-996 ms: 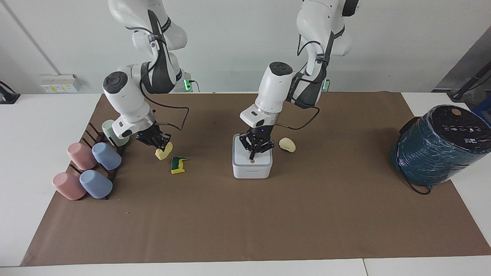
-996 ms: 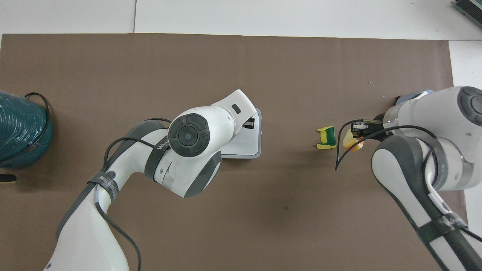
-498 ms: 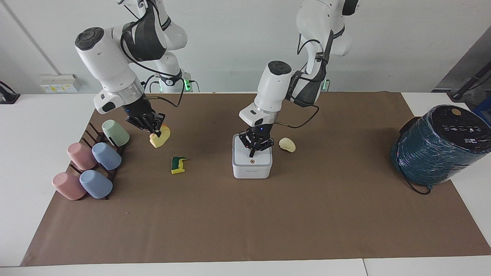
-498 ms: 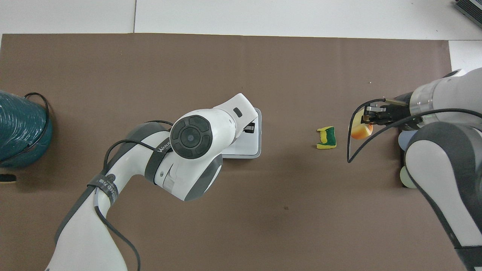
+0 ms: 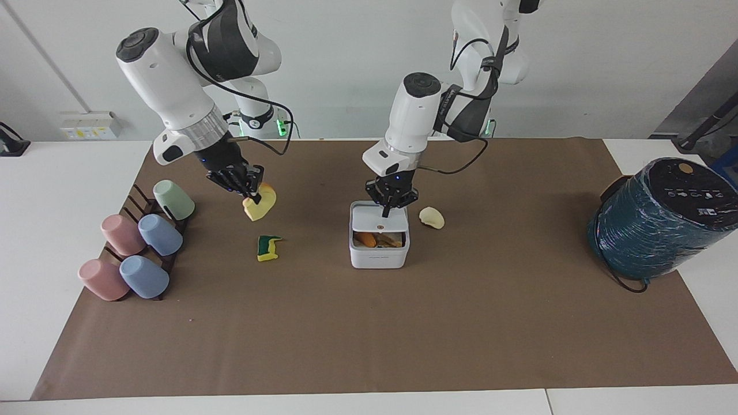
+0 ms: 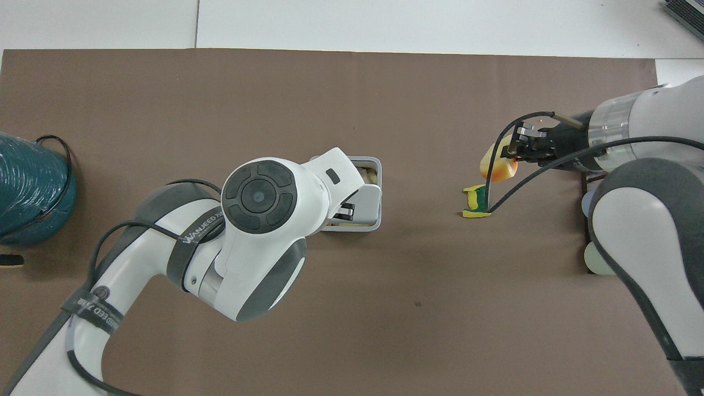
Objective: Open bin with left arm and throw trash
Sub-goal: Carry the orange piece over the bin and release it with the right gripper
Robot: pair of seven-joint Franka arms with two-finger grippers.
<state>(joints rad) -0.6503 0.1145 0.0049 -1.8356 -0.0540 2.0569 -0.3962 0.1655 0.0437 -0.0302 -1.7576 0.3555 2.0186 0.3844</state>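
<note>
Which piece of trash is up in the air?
The yellow sponge chunk with the orange stain, held by the right end effector. The yellow-and-green bit and the cream lump lie on the brown paper.

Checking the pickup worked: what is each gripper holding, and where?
Right gripper pinches the yellow sponge chunk by its top edge; left gripper holds nothing.

One bin (image 5: 379, 253), three trash scraps (image 5: 259, 206), five cups (image 5: 159, 234), one cylinder (image 5: 663, 219).
</note>
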